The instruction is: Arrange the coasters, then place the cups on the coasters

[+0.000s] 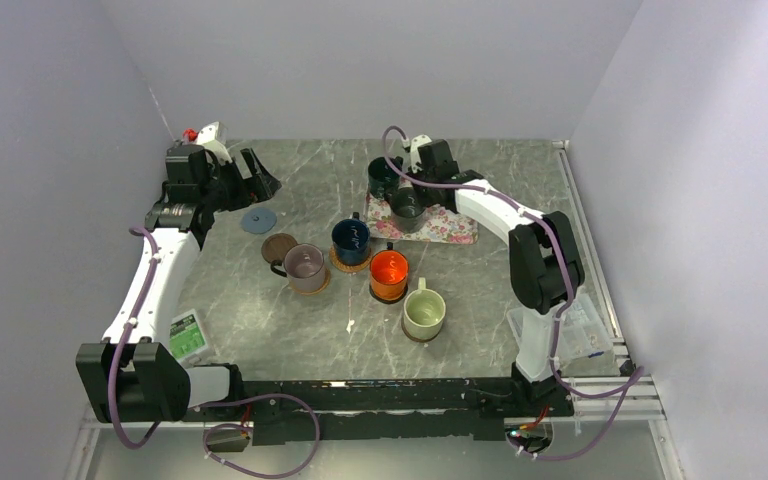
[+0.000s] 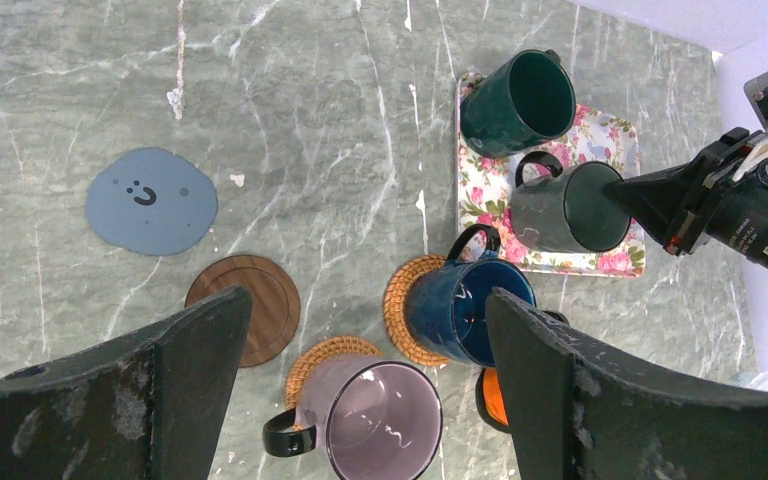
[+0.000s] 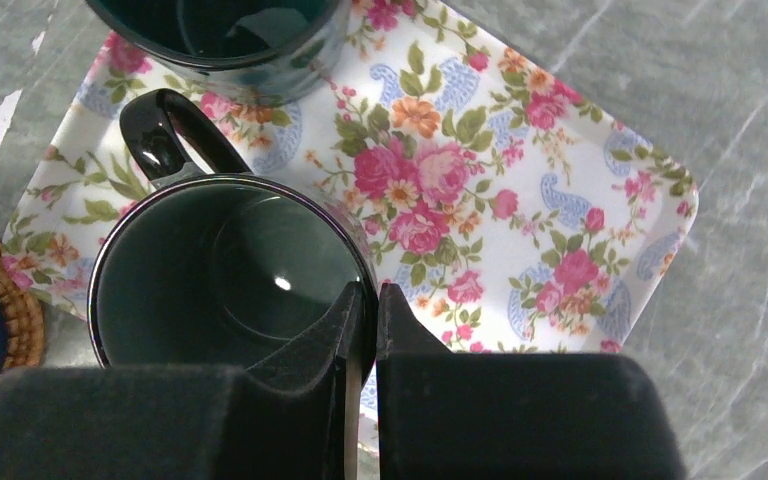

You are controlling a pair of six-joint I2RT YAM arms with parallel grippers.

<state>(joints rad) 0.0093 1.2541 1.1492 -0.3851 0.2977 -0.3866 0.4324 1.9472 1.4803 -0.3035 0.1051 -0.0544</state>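
Seated the mauve cup [image 1: 306,266], navy cup [image 1: 351,237], orange cup [image 1: 389,270] and cream cup [image 1: 424,312] on coasters at centre. Left the grey-blue coaster [image 1: 258,220] and dark brown coaster [image 1: 279,247] bare at left, with the dark green cup [image 1: 382,177] and dark grey cup [image 3: 230,270] on the floral mat [image 1: 450,225], far right. Pinched the right gripper [image 3: 370,300] onto the dark grey cup's rim — one finger inside. Held the left gripper [image 1: 256,176] spread wide, empty, at far left.

The table [image 2: 310,120] is grey-green marble with white veins. The mat [image 3: 520,200] is white with pink roses, green leaves and blue paisley. The green mug [image 2: 515,103] and grey mug [image 3: 230,270] are dark. The navy mug [image 2: 465,310], mauve mug [image 2: 380,420], orange mug [image 1: 389,272] and cream mug [image 1: 424,312] are plain. The blue coaster [image 2: 150,202] is greyish with dark marks, the brown coaster [image 2: 260,300] is wood-grained, and the woven coaster [image 2: 400,300] is tan.
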